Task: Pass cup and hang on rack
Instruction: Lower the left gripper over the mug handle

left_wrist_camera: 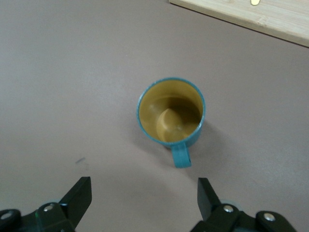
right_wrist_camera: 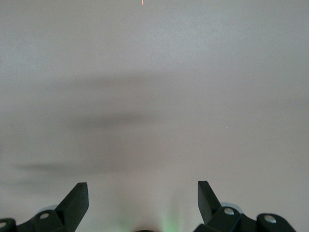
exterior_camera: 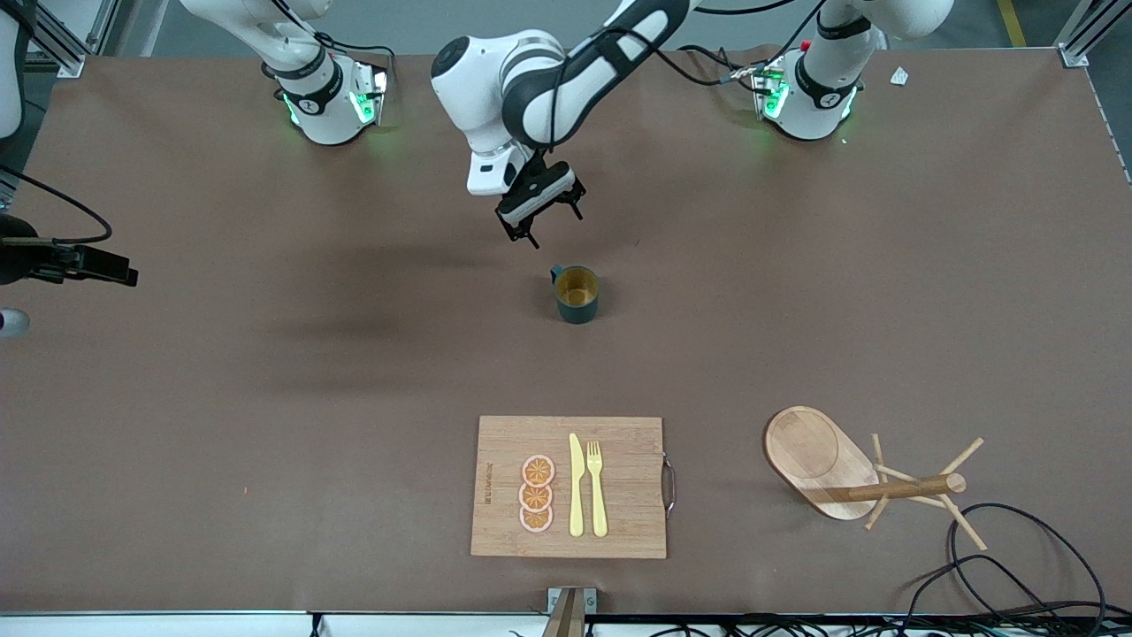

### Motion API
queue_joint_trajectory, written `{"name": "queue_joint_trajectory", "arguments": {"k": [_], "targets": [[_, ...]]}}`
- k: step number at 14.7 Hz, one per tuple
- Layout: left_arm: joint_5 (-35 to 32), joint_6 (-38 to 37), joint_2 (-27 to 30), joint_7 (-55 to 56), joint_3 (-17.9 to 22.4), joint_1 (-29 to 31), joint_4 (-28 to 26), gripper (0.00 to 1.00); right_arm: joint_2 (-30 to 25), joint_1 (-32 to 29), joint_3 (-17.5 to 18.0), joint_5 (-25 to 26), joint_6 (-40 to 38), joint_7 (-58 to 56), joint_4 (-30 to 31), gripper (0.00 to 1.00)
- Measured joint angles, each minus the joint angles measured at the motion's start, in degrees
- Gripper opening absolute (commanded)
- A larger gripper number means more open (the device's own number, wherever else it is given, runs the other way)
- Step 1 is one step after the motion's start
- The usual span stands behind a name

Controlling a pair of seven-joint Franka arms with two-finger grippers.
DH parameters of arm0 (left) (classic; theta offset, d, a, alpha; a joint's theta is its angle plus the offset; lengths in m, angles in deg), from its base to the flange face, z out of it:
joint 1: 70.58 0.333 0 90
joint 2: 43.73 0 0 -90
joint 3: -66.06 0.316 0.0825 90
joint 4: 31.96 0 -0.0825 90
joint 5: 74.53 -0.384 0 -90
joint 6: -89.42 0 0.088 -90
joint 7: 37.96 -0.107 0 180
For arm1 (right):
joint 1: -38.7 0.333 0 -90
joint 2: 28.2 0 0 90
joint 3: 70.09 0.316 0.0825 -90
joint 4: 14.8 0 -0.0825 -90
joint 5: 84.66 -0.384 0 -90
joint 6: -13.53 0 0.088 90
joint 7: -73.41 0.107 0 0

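Observation:
The dark teal cup (exterior_camera: 577,294) stands upright mid-table, its yellowish-tan inside showing. In the left wrist view the cup (left_wrist_camera: 171,112) has its small handle turned toward the fingers. My left gripper (exterior_camera: 541,221) is open and empty, in the air just short of the cup on the robots' side; it also shows in its wrist view (left_wrist_camera: 144,181). The wooden rack (exterior_camera: 818,460) sits near the front camera toward the left arm's end, its post (exterior_camera: 893,489) and thin pegs slanting toward that end. My right gripper (right_wrist_camera: 142,186) is open and empty over bare table.
A bamboo cutting board (exterior_camera: 619,522) with a metal handle lies nearer the front camera than the cup, holding orange slices (exterior_camera: 537,494), a yellow knife and a fork; its edge shows in the left wrist view (left_wrist_camera: 251,14). Black cables (exterior_camera: 1017,566) loop beside the rack.

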Motion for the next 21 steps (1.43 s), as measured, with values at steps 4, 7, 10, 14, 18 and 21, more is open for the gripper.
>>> {"name": "queue_joint_trajectory", "arguments": {"k": [4,7,10,14,18,21], "targets": [[-7.0,0.8,-3.1,10.9,0.0,-2.9,0.4,0.96,0.0,0.0,0.4,0.0,-1.0,0.1,-0.1,1.0],[-9.3,1.6,-5.8,16.5,0.3,-4.7,1.1,0.93,0.1,0.0,0.5,-0.1,-1.0,0.1,-0.1,1.0],[-12.4,1.8,-9.0,20.1,0.5,-5.4,2.9,0.92,0.1,0.0,0.5,-0.2,-1.1,1.1,-0.1,1.0],[-16.9,1.9,-12.8,25.8,0.7,-6.1,4.1,0.89,0.0,0.0,0.5,-0.5,-1.9,3.9,-0.2,1.0],[-19.2,1.9,-14.3,28.0,2.9,-8.5,4.2,0.84,-1.7,0.0,0.5,-0.6,-2.2,4.0,0.5,1.0],[-21.9,1.9,-15.5,28.0,4.6,-8.8,4.3,0.79,-4.9,0.0,0.5,-0.6,-2.2,4.0,2.4,1.0]]}}
